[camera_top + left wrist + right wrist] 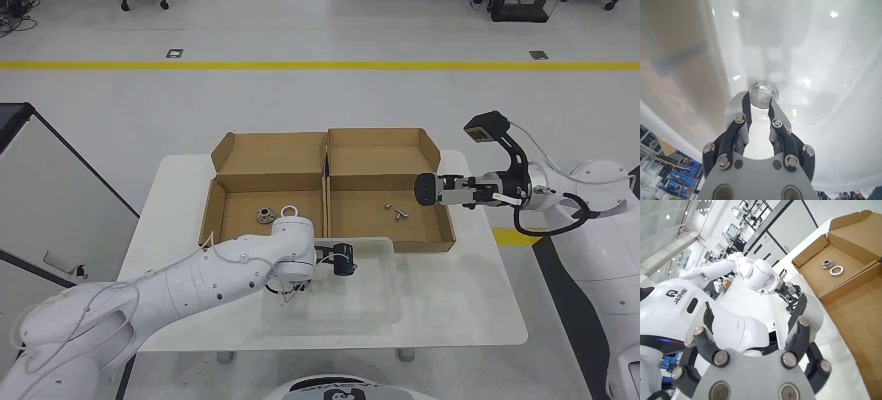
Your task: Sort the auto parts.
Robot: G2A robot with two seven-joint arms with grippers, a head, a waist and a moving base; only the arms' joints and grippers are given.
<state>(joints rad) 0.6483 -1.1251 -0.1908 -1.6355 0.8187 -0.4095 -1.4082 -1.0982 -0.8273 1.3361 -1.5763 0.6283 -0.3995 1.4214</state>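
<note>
left hand point(758, 96) down, fingers half-spread | right hand point(754, 299) apparently level, wide open

Brown cardboard boxes point(372, 160), white bench point(470, 300), cloudy see-through bin point(385, 300), shiny silver metal ring point(762, 92), black ribbed fingers point(797, 308).

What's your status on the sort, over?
Left gripper at metal collar in clear bin, grip unconfirmed. Right gripper open, empty, above box with bolts. Nothing in the way.

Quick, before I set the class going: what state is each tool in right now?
Left tool: at the metal collar in the clear bin; grip cannot be told.
Right tool: open, holding nothing.
</note>
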